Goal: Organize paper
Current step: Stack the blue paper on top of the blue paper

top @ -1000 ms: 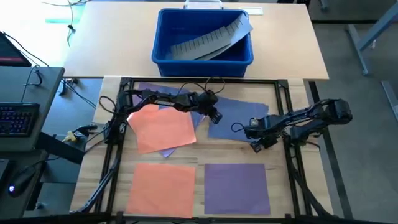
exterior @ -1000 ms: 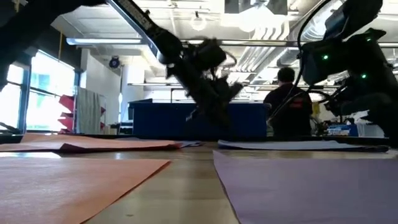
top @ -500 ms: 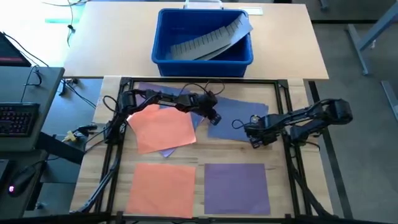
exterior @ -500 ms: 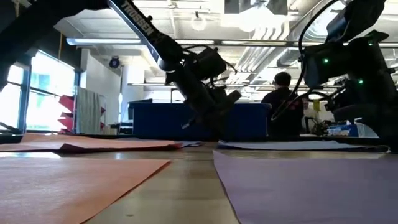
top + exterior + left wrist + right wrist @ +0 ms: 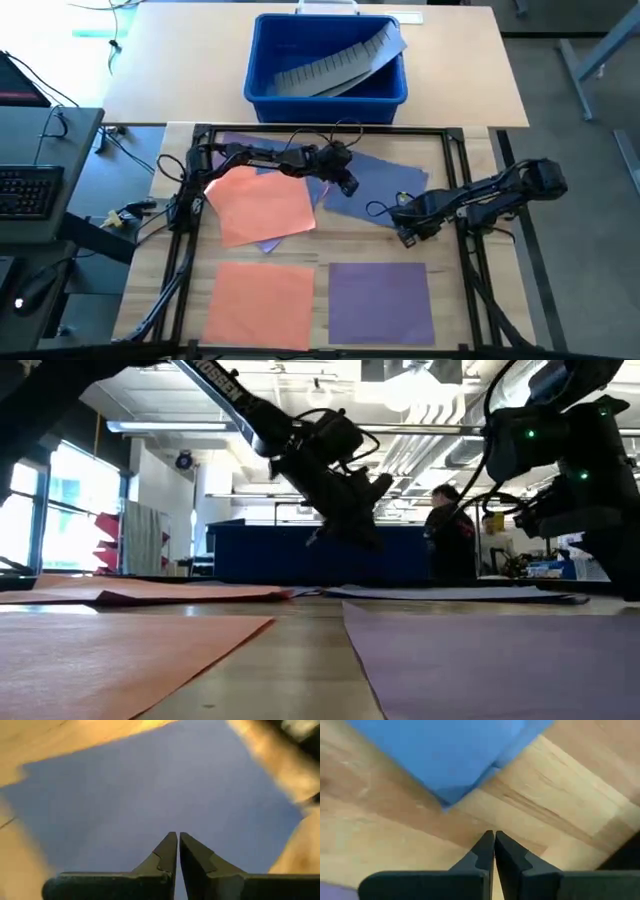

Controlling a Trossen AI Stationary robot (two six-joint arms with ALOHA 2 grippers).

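Right now the left claw (image 5: 347,187) is hanging pinched shut, empty, over the blue paper (image 5: 375,185). Just beside that sheet's corner, the right claw (image 5: 404,234) is clenched shut too. Paper is thin, light and floppy, so pinching an edge looks best.

Both arms reach toward the middle. The left hand (image 5: 345,187) hangs raised, fingers pressed together; the right hand (image 5: 403,234) sits low, fingers likewise closed.
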